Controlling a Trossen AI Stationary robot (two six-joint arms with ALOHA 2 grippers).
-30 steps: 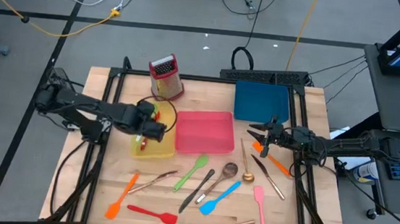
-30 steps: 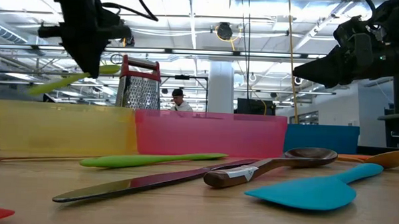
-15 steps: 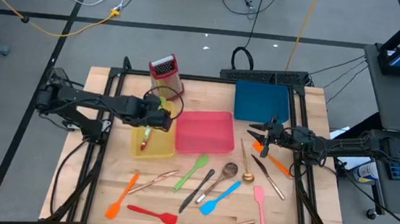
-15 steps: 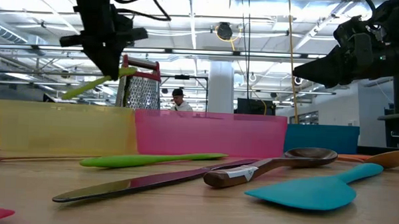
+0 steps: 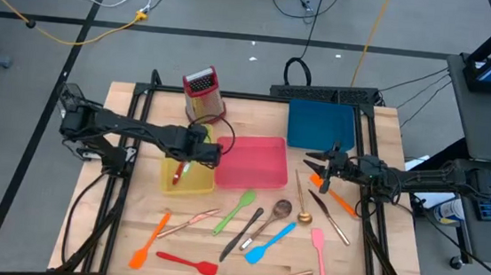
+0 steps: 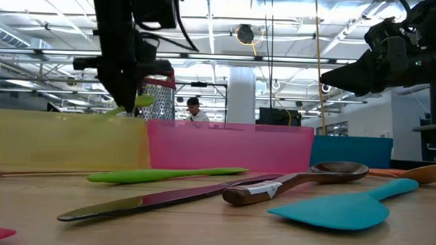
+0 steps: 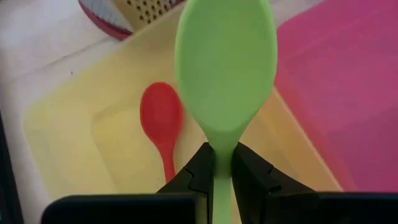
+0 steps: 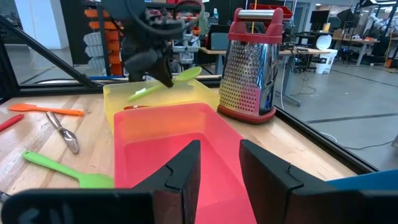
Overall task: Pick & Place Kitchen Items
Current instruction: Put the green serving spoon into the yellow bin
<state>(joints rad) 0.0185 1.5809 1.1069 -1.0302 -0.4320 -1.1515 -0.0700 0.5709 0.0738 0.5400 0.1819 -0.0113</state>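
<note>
The left claw (image 5: 198, 144) hangs above the far end of the yellow tray (image 5: 198, 185), close to the wall it shares with the pink tray (image 5: 252, 160). It is clenched on the handle of a green spoon (image 7: 224, 74), whose bowl points out ahead of the fingers (image 7: 200, 171) and is held up off the tray floor. In the low view the spoon shows just above the yellow tray's rim, tilted, beside the dark arm. A red spoon (image 7: 161, 124) lies flat inside the yellow tray, under and beside the green one. The metal box grater (image 5: 203, 95) with its red top stands upright on the desk (image 5: 257, 112) just past the yellow tray.

The right claw (image 5: 321, 165) waits near the right side of the desk, to the right of the pink tray and just in front of the blue tray (image 5: 321, 124), with its fingers (image 8: 180, 171) parted and nothing between them.

The other utensils lie spread on the near half of the desk: a green spatula (image 5: 236, 210), an orange spatula (image 5: 148, 240), a red spatula (image 5: 186, 261), a blue spatula (image 5: 268, 243), a pink spatula (image 5: 319, 258), a dark knife (image 5: 242, 235) and a wooden spoon (image 5: 276, 215)
</note>
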